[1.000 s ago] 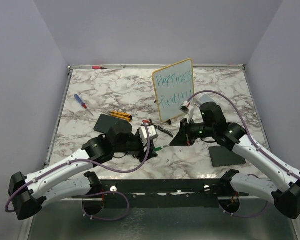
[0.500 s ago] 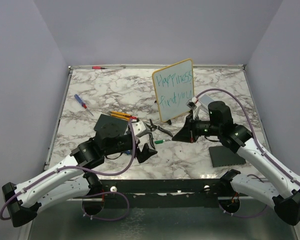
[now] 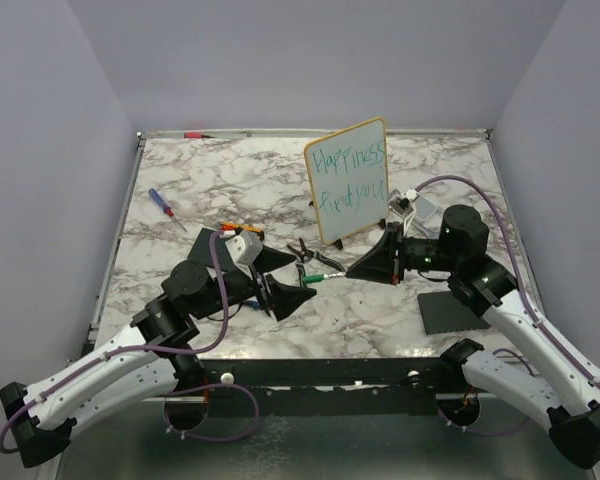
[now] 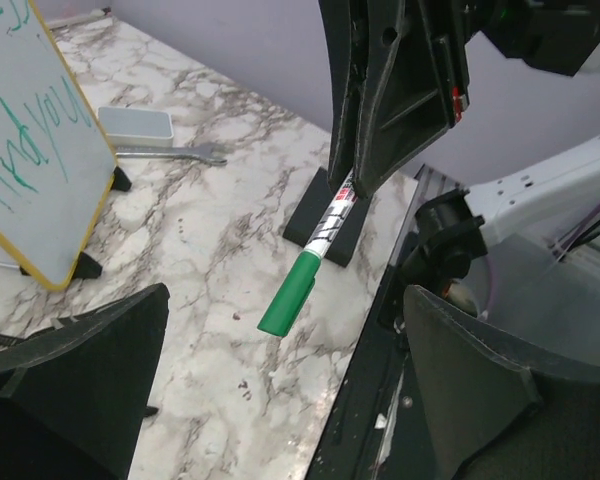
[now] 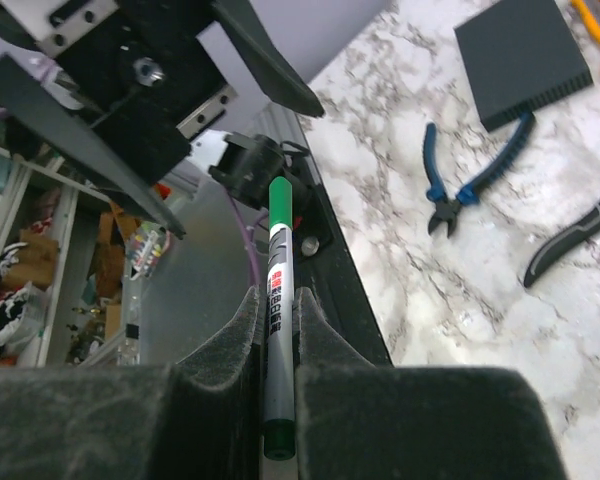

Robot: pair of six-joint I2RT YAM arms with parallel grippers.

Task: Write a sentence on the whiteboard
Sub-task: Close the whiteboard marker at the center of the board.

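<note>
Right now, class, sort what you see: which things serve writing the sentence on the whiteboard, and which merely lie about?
For the job: whiteboard, its sentence, green marker, right hand gripping it, open left hand.
Lying about: blue screwdriver, pliers, grey pad.

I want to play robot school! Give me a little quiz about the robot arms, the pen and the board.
1. True or false: the left gripper is shut on the marker.
2. What colour is the marker's cap? A red, B green, C blue.
3. Fill the gap: the top word written on the whiteboard is ____.

Key: 1 false, it is open, and the right gripper holds the marker; 2 B; 3 Happiness.
</note>
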